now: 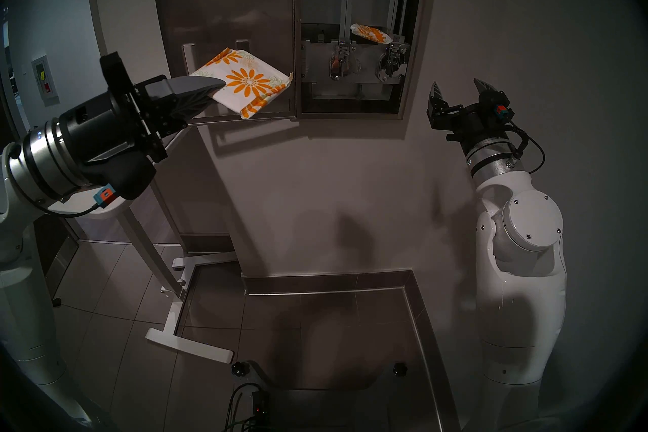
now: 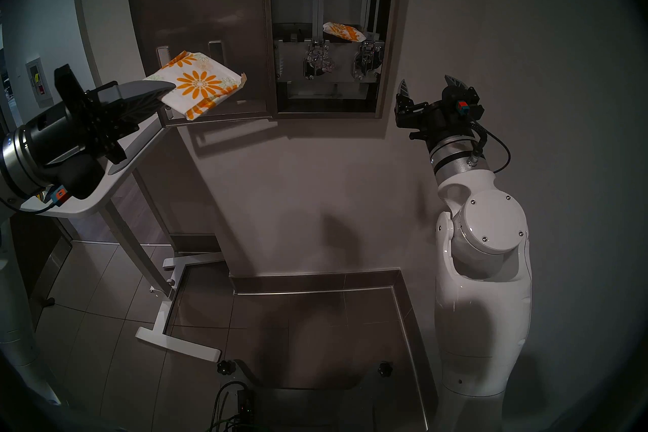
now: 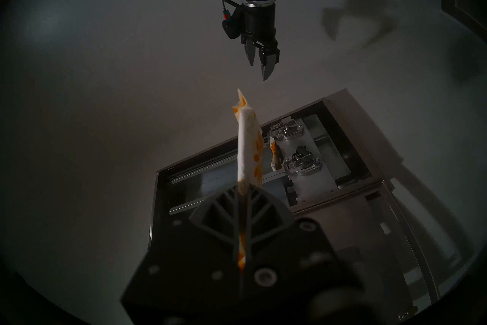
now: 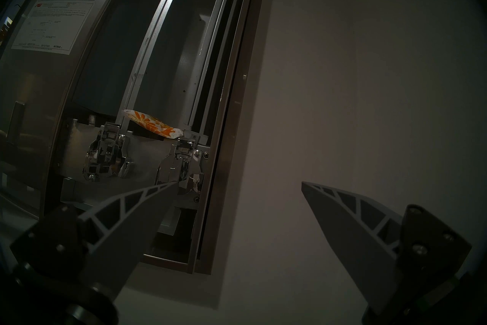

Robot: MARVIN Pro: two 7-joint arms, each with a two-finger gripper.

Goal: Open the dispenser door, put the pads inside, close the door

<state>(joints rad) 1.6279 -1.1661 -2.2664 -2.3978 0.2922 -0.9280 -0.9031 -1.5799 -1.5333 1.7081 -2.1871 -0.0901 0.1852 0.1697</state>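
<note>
The steel dispenser (image 1: 417, 35) (image 2: 387, 35) (image 4: 232, 132) hangs on the wall with its door (image 1: 224, 17) (image 2: 203, 28) swung wide to the left, instruction sheet facing me. My left gripper (image 1: 219, 86) (image 2: 168, 87) (image 3: 241, 184) is shut on a daisy-print pad (image 1: 249, 82) (image 2: 200, 84) (image 3: 247, 147), held flat in front of the open door. A second pad (image 1: 371, 33) (image 2: 342, 31) (image 4: 152, 122) lies tilted inside, above the chrome levers (image 1: 389, 65) (image 4: 179, 168). My right gripper (image 1: 457, 89) (image 2: 427, 87) (image 4: 238, 182) stands open and empty, right of the cabinet.
A white stand table (image 2: 91, 203) with a footed base (image 1: 189, 343) stands at the left, below the left arm. A metal baseboard ledge (image 1: 329, 284) runs along the wall's foot. Cables and a small box (image 1: 259, 410) sit on my own dark base.
</note>
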